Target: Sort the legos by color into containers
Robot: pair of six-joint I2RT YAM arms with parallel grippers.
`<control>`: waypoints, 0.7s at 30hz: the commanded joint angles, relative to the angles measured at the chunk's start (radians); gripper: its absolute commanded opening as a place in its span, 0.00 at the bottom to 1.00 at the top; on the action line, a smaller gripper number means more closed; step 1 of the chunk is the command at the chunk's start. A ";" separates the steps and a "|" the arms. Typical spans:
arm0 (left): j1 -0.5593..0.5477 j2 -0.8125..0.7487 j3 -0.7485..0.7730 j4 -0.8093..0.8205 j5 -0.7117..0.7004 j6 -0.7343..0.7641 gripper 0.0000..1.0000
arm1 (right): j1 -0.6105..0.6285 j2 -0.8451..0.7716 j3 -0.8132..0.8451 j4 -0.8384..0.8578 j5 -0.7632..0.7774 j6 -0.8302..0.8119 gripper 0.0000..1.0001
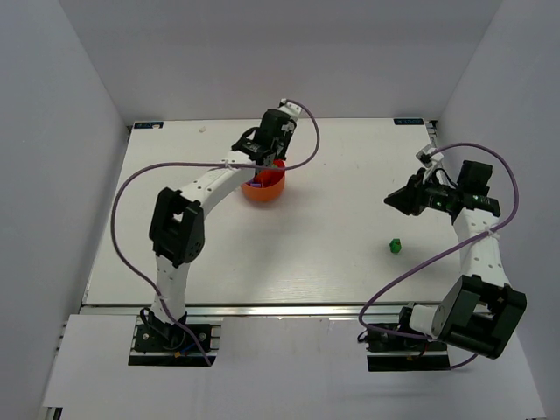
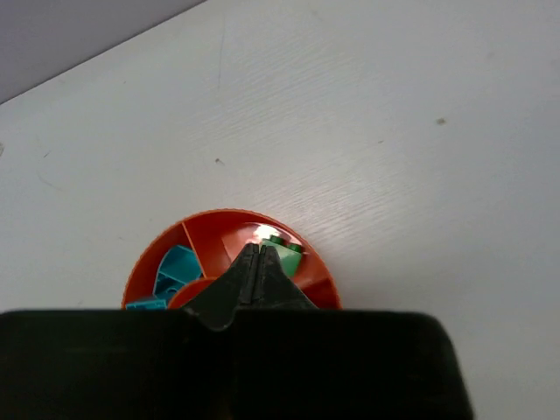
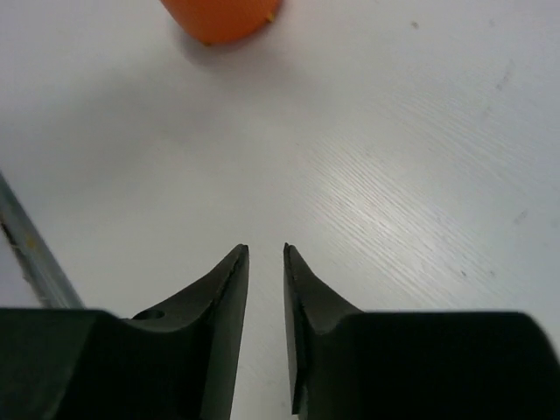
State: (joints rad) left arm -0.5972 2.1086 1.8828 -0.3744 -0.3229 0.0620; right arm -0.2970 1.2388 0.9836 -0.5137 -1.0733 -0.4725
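The round red-orange bowl [image 1: 265,192] with wedge compartments stands at the table's far middle. My left gripper [image 1: 260,163] hangs over it, jaws shut with nothing seen between them. In the left wrist view the gripper [image 2: 255,248] points into the bowl [image 2: 206,238]. A green lego [image 2: 286,251] lies in the compartment right beside the tips, and cyan legos [image 2: 178,265] lie in a compartment to the left. One green lego [image 1: 395,246] lies loose on the table at the right. My right gripper [image 1: 394,200] hovers beyond it, slightly open and empty [image 3: 265,250].
The bowl's edge shows at the top of the right wrist view [image 3: 220,17]. White walls enclose the table on the left, back and right. A metal rail [image 1: 289,308] runs along the near edge, and purple cables [image 1: 306,131] loop off both arms.
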 commanded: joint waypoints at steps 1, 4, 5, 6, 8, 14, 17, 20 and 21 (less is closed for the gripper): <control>0.002 -0.327 -0.149 0.104 0.174 -0.138 0.00 | 0.025 0.005 0.023 -0.090 0.287 -0.208 0.27; 0.002 -0.579 -0.452 0.195 0.301 -0.203 0.05 | 0.044 0.028 0.050 -0.118 0.579 -0.170 0.35; 0.002 -0.641 -0.520 0.204 0.311 -0.211 0.34 | 0.047 0.033 0.053 -0.153 0.623 -0.143 0.49; 0.002 -0.700 -0.641 0.204 0.302 -0.214 0.48 | 0.050 0.034 0.050 -0.173 0.685 -0.134 0.57; 0.002 -0.873 -0.746 0.190 0.279 -0.215 0.63 | 0.061 0.024 0.015 -0.198 0.726 -0.114 0.67; 0.002 -1.260 -1.073 0.166 0.162 -0.188 0.68 | 0.085 0.030 -0.085 -0.197 0.822 0.003 0.70; -0.010 -1.387 -1.160 0.132 0.079 -0.169 0.69 | 0.104 0.082 -0.091 -0.221 0.822 0.040 0.68; -0.019 -1.459 -1.197 0.152 0.001 -0.152 0.74 | 0.117 0.131 -0.091 -0.224 0.790 0.069 0.67; -0.009 -1.466 -1.193 0.152 0.007 -0.159 0.74 | 0.121 0.142 -0.091 -0.223 0.786 0.078 0.67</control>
State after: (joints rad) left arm -0.6094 0.6815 0.6899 -0.2371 -0.2424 -0.1081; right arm -0.1902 1.3529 0.8913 -0.7151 -0.2871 -0.4496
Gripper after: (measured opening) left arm 0.735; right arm 0.674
